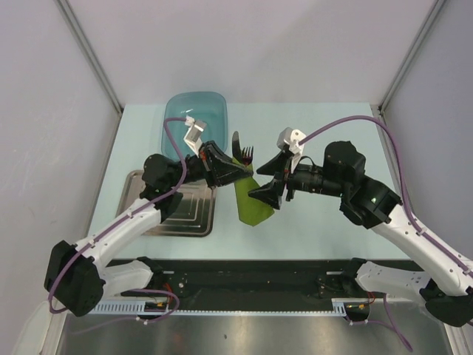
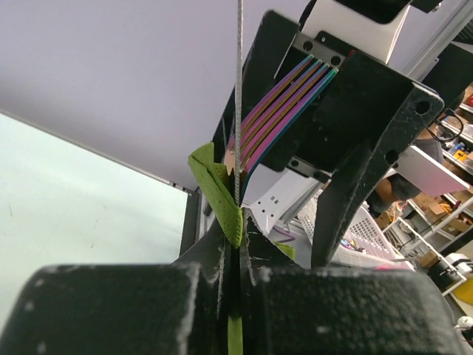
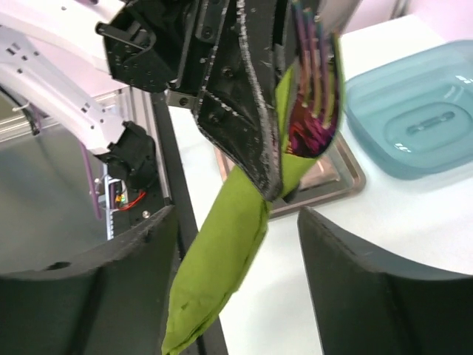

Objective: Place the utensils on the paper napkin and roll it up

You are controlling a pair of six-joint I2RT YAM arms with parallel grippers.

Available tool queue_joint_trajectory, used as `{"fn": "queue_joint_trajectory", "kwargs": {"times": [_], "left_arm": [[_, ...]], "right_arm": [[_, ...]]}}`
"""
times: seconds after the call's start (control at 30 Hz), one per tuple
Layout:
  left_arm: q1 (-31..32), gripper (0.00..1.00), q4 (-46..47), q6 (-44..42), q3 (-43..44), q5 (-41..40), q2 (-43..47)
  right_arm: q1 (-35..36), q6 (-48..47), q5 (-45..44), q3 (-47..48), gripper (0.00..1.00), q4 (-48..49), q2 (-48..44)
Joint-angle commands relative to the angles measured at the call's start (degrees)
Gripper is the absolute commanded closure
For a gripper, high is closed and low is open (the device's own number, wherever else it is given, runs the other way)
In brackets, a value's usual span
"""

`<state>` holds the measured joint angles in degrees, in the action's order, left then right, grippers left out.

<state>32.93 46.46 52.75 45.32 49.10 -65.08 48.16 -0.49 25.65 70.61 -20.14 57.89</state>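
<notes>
Item: rolled olive-green paper napkin (image 1: 253, 203), purple-handled silver metal utensils (image 1: 246, 154) inside (fork tines protruding), just right of ribbed steel tray (image 1: 188, 214). Left gripper (image 1: 233, 176) jaws pinch the napkin; right gripper (image 1: 270, 177) jaws spread, flanking it.

A pale mint-green tabletop (image 1: 332, 229) sits inside a booth closed in by plain grey-white wall panels (image 1: 251, 44) at the back and on both sides. Slim aluminium posts (image 1: 89, 52) run up the back corners. A black rail strip (image 1: 259, 275) edges the near side, with a brushed-steel surface (image 1: 251, 336) below it. The light is soft and even, and shadows are faint. Beyond the booth, the left wrist view shows cluttered shelving with brown boxes (image 2: 443, 211).
</notes>
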Motion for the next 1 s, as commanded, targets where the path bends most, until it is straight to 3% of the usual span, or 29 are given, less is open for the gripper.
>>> {"fn": "queue_joint_trajectory", "kwargs": {"times": [0.0,0.27,0.47,0.73,0.83,0.93,0.97], "left_arm": [[-1.64,1.00,2.24,1.92,2.49,1.87,0.83],[-3.13,1.00,2.23,1.56,2.75,1.87,1.45],[-3.40,1.00,2.41,1.74,2.93,1.79,1.36],[-3.40,1.00,3.02,2.09,2.67,1.79,1.53],[-3.40,1.00,3.29,2.62,2.49,1.79,1.62],[-3.40,1.00,3.55,3.23,2.58,2.05,1.71],[-3.40,1.00,3.64,3.50,2.67,2.22,1.71]], "right_arm": [[-2.10,0.23,0.98,1.46,0.26,-2.25,-1.64],[-4.48,0.05,5.90,-0.74,0.32,-9.30,-2.78],[-5.45,-0.56,10.73,-0.65,0.51,-11.85,-2.52],[-5.71,-2.23,13.90,-0.56,0.60,-15.28,-1.46],[-6.06,-3.11,14.16,-0.21,0.71,-15.81,-0.94],[-6.85,-4.69,14.34,0.49,1.00,-16.16,-0.15],[-7.38,-5.65,14.43,0.49,1.00,-16.68,0.29]]}}
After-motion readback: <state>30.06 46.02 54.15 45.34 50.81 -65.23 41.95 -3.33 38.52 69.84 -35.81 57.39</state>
